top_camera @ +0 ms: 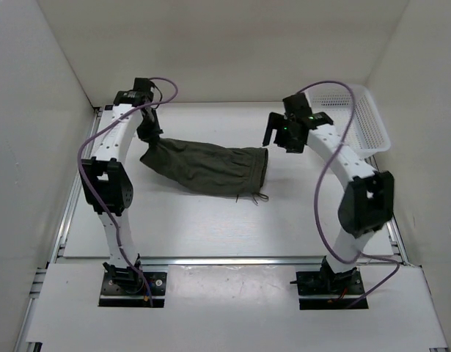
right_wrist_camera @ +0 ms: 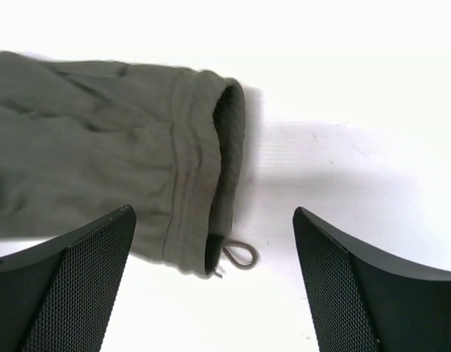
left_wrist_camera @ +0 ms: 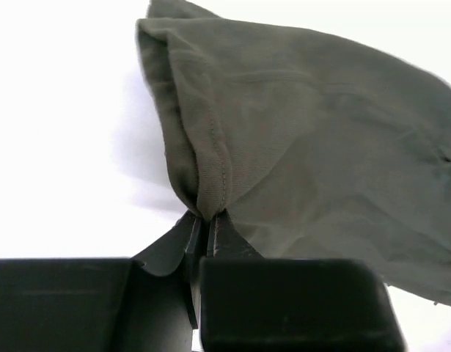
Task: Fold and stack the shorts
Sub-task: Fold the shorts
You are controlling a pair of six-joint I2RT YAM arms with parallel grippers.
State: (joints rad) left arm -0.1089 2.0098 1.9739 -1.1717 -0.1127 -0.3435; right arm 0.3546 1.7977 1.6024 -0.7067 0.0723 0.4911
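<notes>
The dark olive-green shorts [top_camera: 203,166] lie across the middle of the table, waistband at the right end with a thin drawstring loop [right_wrist_camera: 240,255] poking out. My left gripper [top_camera: 149,136] is shut on the left end of the shorts [left_wrist_camera: 284,139] and lifts that hem corner off the table. My right gripper [top_camera: 273,133] is open and empty, hovering just right of and above the waistband [right_wrist_camera: 199,176], with the drawstring loop between its fingers in the right wrist view.
A white plastic mesh basket [top_camera: 366,119] stands at the back right corner. White walls enclose the table on the left, back and right. The arm bases sit on the near edge.
</notes>
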